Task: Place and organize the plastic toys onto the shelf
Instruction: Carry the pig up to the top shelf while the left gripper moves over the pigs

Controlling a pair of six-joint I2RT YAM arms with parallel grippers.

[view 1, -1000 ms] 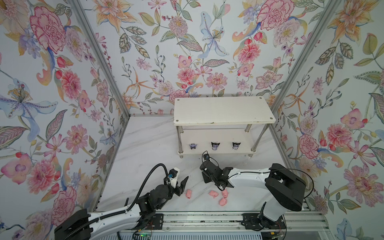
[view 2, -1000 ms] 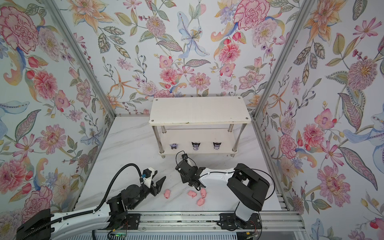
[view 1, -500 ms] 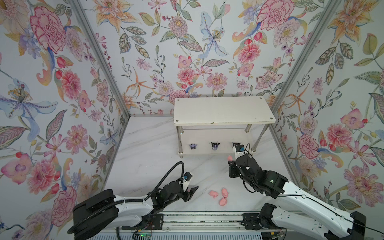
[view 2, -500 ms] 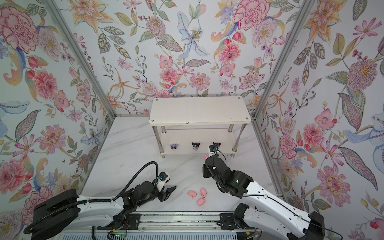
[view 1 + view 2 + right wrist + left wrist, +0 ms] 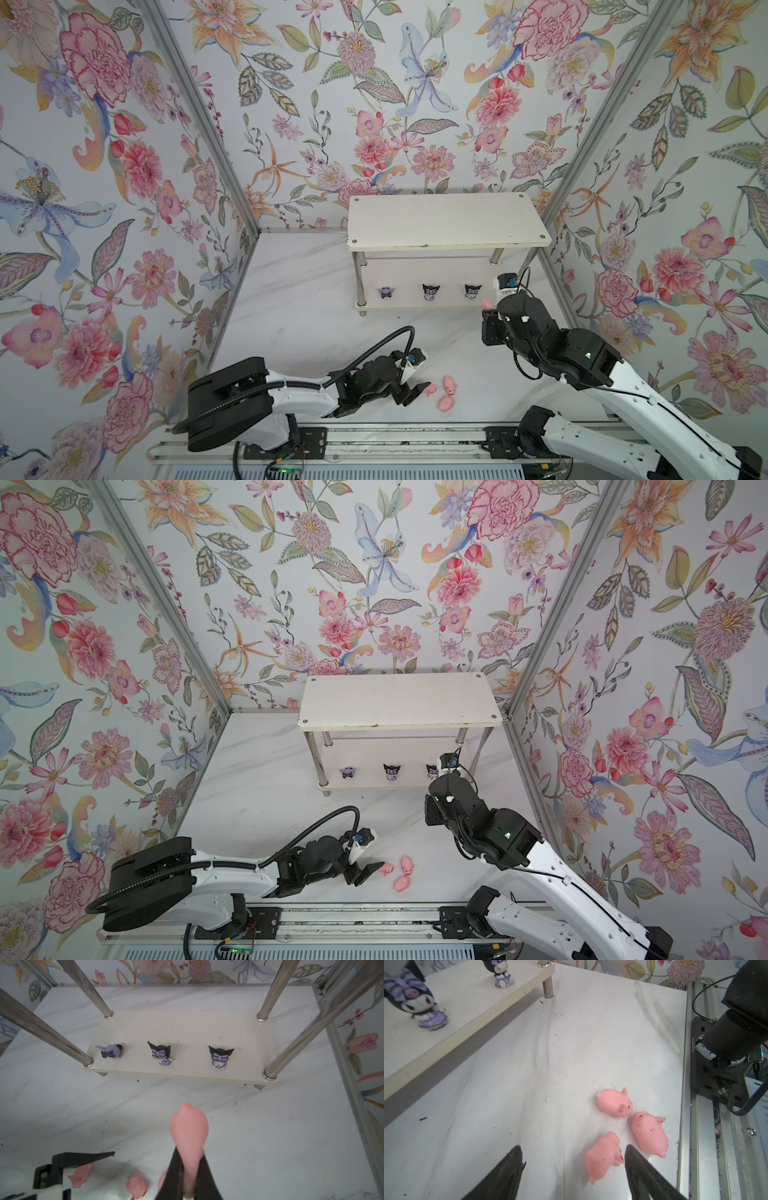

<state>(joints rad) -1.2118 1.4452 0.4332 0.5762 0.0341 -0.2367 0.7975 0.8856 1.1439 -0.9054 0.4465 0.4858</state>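
Observation:
The white shelf [image 5: 446,222] stands at the back, with three purple-and-white figurines [image 5: 431,292] in a row on its lower board [image 5: 187,1026]. Three pink pigs [image 5: 445,390] lie on the table near the front. My left gripper [image 5: 417,392] is open and low at the leftmost pig [image 5: 603,1155], which lies between the fingers, close to one fingertip [image 5: 631,1151]. My right gripper [image 5: 189,1152] is shut on a fourth pink pig [image 5: 189,1128], squeezing it. It hangs above the table in front of the shelf's right end [image 5: 485,303].
Floral walls close in the table on three sides. A metal rail [image 5: 374,440] runs along the front edge, just beside the pigs [image 5: 685,1126]. Chrome legs [image 5: 276,1057] stand at the shelf's corners. The right arm's base [image 5: 726,1043] sits on the rail.
My left gripper slid right to the pigs and opened wider. My right gripper moved back and right toward the shelf's right end with a pig in it.

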